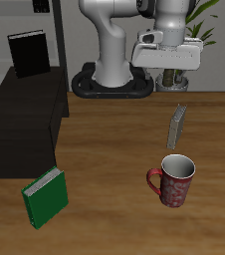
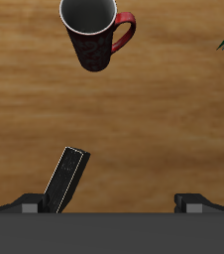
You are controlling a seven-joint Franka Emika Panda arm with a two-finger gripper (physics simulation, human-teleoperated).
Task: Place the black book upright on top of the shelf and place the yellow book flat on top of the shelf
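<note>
While the gripper (image 1: 171,82) hangs spread and empty above the table (image 1: 114,149), yellow book (image 1: 177,127) stands directly below; mug (image 1: 173,180) at 6 o'clock. Black book (image 1: 27,52) upright on shelf (image 1: 20,125), 9 o'clock.

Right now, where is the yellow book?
In the exterior view, the yellow book stands on edge on the table, just behind the red mug and below the raised gripper. It is not yet on the shelf.

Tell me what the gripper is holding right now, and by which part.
Nothing. The gripper hangs open above the table, and the yellow book stands on the wood below it, untouched.
</note>
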